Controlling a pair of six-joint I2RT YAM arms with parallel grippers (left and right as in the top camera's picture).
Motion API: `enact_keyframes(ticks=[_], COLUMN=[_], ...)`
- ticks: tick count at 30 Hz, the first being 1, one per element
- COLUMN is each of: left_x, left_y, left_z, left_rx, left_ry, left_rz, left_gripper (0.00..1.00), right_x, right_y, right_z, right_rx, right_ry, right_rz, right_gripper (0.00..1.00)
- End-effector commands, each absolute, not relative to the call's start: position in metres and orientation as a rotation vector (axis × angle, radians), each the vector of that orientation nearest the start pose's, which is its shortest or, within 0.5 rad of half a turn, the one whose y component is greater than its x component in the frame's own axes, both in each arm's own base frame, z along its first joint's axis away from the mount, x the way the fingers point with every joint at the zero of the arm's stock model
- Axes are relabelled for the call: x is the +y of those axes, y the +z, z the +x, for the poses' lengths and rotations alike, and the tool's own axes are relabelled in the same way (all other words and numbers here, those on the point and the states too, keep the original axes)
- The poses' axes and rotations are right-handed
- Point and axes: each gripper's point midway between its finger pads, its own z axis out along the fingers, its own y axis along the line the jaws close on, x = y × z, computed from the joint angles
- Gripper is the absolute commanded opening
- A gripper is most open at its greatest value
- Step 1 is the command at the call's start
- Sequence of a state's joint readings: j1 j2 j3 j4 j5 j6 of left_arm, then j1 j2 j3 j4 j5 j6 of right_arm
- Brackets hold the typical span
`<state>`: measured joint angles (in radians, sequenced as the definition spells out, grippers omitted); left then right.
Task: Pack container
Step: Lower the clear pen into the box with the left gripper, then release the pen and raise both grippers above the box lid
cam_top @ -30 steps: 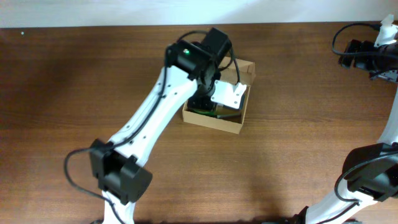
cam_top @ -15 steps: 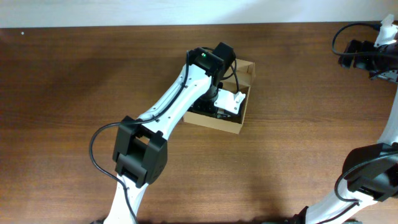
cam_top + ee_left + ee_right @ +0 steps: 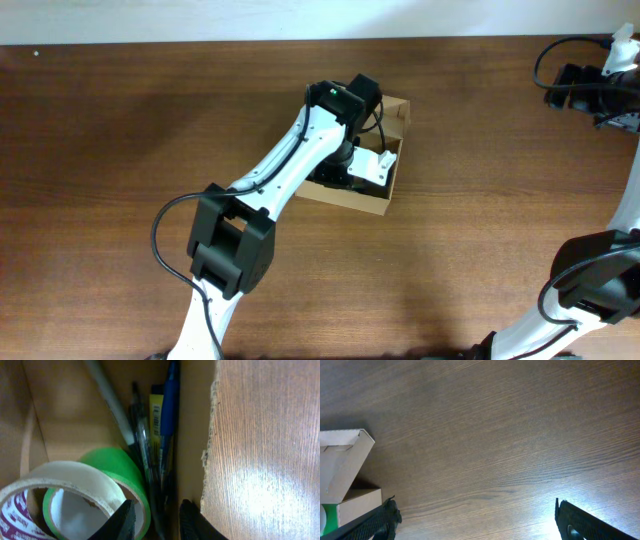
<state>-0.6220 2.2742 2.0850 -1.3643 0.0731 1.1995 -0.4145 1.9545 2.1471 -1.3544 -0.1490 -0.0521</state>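
Note:
The tan cardboard container [image 3: 387, 205] stands mid-table with its lid flap open. My left gripper [image 3: 352, 170] is lowered inside it. In the left wrist view its fingers [image 3: 159, 521] are a little apart, with dark pens [image 3: 145, 445] lying between and ahead of them. A green tape roll [image 3: 116, 462], a white tape roll [image 3: 65, 477], a blue pen [image 3: 170, 405] and a grey marker [image 3: 107, 395] lie in the container [image 3: 65, 405]. My right gripper [image 3: 475, 520] is wide open and empty over bare wood, and a corner of the container [image 3: 350, 502] shows at that view's left.
The right arm [image 3: 585, 90] is folded at the table's far right corner, well away from the container. The brown wooden table [image 3: 480, 250] surrounds the container on all sides. The left arm's links stretch from the front edge up to the container.
My left arm has lowered its gripper deeper into the container. The right arm has not moved.

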Motion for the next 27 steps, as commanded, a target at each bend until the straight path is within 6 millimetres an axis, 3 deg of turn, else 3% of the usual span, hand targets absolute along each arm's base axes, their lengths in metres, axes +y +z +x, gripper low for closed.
enact_keyframes(ticks=[1,5,8,11,13,15,17,18,21,22,23,24,25,26,27], left_x=[-0.269,-0.268,-0.258,-0.236,-0.210,-0.177,-0.132,-0.108,-0.045,-0.031,-0.018,-0.010,-0.003,0.004,0.008], left_y=[0.101,0.163,0.226,0.290,0.330,0.360,0.380,0.383,0.376,0.371,0.362,0.355,0.347,0.338,0.329], left_z=[0.360,0.378,0.385,0.387,0.390,0.395,0.403,0.407,0.420,0.424,0.428,0.432,0.436,0.441,0.446], left_rx=[-2.087,-2.423,-2.697,-2.929,-3.140,-3.350,-3.594,-3.692,-3.883,-3.901,-3.901,-3.897,-3.887,-3.875,-3.862], left_ry=[-0.017,-0.185,-0.321,-0.470,-0.575,-0.646,-0.658,-0.654,-0.563,-0.506,-0.436,-0.386,-0.330,-0.285,-0.239], left_rz=[-2.437,-2.374,-2.327,-2.280,-2.148,-1.951,-1.591,-1.375,-0.699,-0.566,-0.484,-0.448,-0.416,-0.389,-0.369], left_gripper=[0.36,0.47,0.48,0.48,0.48,0.46,0.42,0.33,0.23,0.18,0.09,0.04,0.02,0.02,0.02], right_x=[-0.154,-0.154,-0.154,-0.154,-0.155,-0.157,-0.148,-0.141,-0.126,-0.120,-0.113,-0.109,-0.104,-0.099,-0.094], right_y=[0.241,0.241,0.241,0.241,0.242,0.247,0.253,0.256,0.261,0.263,0.264,0.264,0.263,0.260,0.257], right_z=[0.418,0.418,0.418,0.418,0.421,0.431,0.440,0.444,0.448,0.449,0.450,0.451,0.452,0.452,0.453], right_rx=[2.668,2.668,2.668,2.668,2.654,2.610,2.569,2.552,2.524,2.515,2.507,2.508,2.511,2.523,2.534], right_ry=[0.081,0.081,0.081,0.081,0.078,0.079,0.160,0.215,0.334,0.379,0.425,0.445,0.467,0.480,0.495], right_rz=[0.453,0.453,0.454,0.453,0.449,0.432,0.398,0.378,0.341,0.327,0.312,0.305,0.295,0.298,0.310], right_gripper=[0.99,0.99,0.99,0.99,0.99,0.99,0.99,0.99,0.99,0.99,0.80,0.50,0.32,0.17,0.08])
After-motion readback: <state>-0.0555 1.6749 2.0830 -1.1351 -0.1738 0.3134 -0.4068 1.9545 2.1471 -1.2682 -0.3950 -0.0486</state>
